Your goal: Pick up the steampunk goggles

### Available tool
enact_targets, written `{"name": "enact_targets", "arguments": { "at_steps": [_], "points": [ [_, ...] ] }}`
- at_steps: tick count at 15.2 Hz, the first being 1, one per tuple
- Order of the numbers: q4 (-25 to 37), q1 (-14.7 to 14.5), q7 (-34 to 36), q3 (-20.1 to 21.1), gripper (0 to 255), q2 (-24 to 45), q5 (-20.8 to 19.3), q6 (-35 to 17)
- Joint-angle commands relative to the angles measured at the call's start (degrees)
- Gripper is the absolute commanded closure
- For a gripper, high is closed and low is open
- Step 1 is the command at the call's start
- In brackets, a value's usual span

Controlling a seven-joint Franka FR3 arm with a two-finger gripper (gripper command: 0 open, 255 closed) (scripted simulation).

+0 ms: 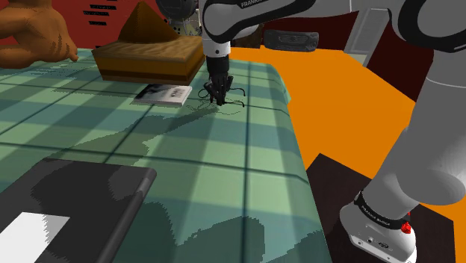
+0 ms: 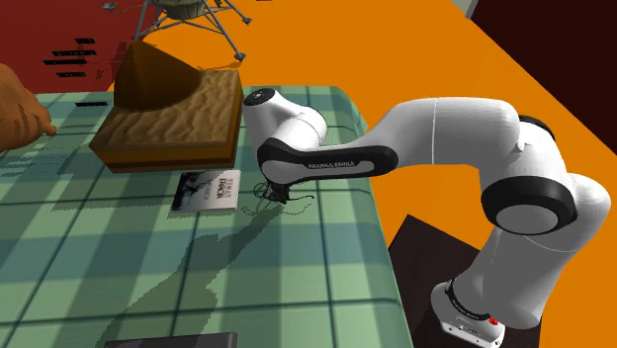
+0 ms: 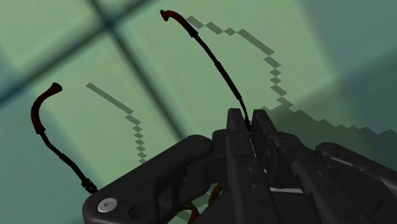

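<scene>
The claw (image 3: 250,124) was pinched nearly closed, its black fingers clamped on one thin temple arm of the steampunk goggles (image 3: 216,60). The other arm curled free beside it. The goggles hung right under the claw, just above the green-checked counter (image 1: 224,172). Just to the shoulder view's left lay a booklet (image 1: 164,93), and farther back, a brown box (image 1: 149,60).

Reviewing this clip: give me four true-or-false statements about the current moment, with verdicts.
1. The gripper is shut on a thin arm of the steampunk goggles. True.
2. The goggles lie on the orange floor. False: they are held just above the green plaid tablecloth.
3. A black-and-white booklet lies beside the goggles. True.
4. The dark grey slab lies under the gripper. False: it sits at the shoulder view's lower left, well apart.
</scene>
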State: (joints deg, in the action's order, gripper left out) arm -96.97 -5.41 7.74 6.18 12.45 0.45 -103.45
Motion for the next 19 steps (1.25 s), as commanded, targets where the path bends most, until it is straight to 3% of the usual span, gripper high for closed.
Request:
{"name": "enact_targets", "arguments": {
  "at_steps": [1,19],
  "points": [
    [-0.1,0.0,0.0,0.0,255,0.0,0.0,0.0],
    [10.9,0.0,0.2,0.0,255,-0.5,0.0,11.5]
  ]
}}
